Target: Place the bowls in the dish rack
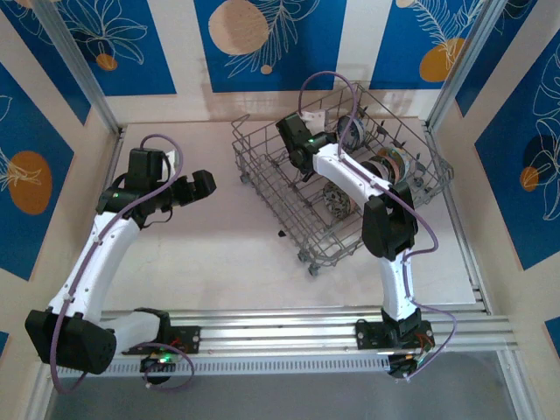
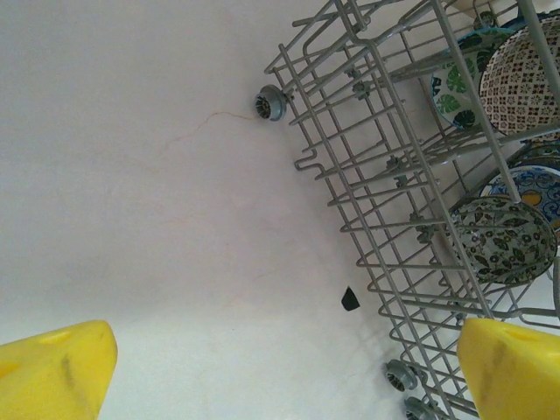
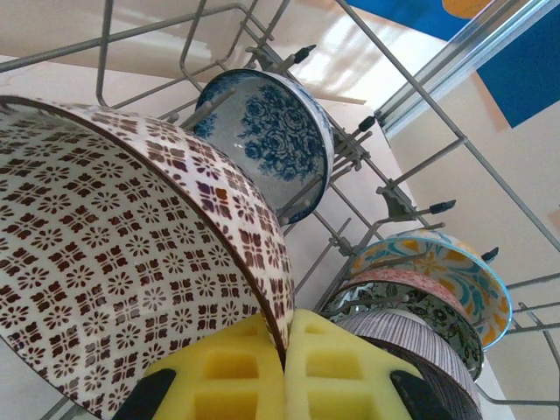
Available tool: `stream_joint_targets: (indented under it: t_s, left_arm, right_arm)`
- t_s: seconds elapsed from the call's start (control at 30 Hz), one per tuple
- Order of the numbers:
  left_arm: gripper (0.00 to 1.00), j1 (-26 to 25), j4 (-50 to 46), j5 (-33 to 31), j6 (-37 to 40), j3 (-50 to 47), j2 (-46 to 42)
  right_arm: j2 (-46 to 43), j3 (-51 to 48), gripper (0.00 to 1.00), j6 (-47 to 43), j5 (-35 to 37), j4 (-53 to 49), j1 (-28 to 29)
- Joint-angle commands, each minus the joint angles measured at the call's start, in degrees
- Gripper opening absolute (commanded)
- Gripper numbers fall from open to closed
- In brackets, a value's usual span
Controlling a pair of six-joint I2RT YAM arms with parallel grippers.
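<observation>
1. My right end effector [image 3: 284, 341] is clamped on the rim of a brown-patterned bowl [image 3: 114, 262] inside the dish rack [image 1: 262, 188].
2. Beyond it, a blue floral bowl [image 3: 271, 140] and an orange-yellow-blue bowl [image 3: 437, 267] stand on edge among the tines [image 3: 350, 144].
3. My left end effector [image 1: 197, 185] hangs over the table [image 1: 210, 254], left of the rack, jaws wide apart, holding nothing.

Bowls [image 3: 122, 262] in dish rack [image 1: 262, 171], rack on table's [image 1: 210, 254] right half

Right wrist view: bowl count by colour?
brown-and-white bowl: 1
blue-and-white bowl: 1
orange-yellow bowl: 1
pink bowl: 1
green bowl: 1
grey striped bowl: 1
Total: 6
</observation>
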Motion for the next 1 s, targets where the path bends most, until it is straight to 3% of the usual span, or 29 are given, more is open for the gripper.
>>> stream_joint_targets:
  t_s: [0.0, 0.23, 0.6, 0.9, 0.97]
  left_arm:
    - [0.99, 1.14, 0.78, 2.21, 0.80, -0.71, -0.40]
    - [0.99, 1.44, 1.16, 2.86, 0.50, -1.63, -0.80]
    - [0.99, 1.54, 1.08, 3.27, -0.19, -2.57, -2.06]
    - [0.99, 1.54, 0.98, 3.79, -0.95, -2.93, -2.93]
    - [0.99, 1.51, 1.14, 4.18, -1.34, -3.21, -3.10]
  right_arm:
    - [0.42, 1.81, 0.00, -0.13, 3.00, 0.81, 0.69]
    - [3.83, 5.37, 0.00, -5.14, 3.90, 2.18, 2.17]
    - [7.42, 10.56, 0.00, -3.61, 4.51, -3.56, 3.21]
    - [7.43, 10.62, 0.18, -4.13, -1.56, -3.40, 3.95]
    - [7.58, 10.40, 0.34, -3.89, -3.29, -3.65, 4.03]
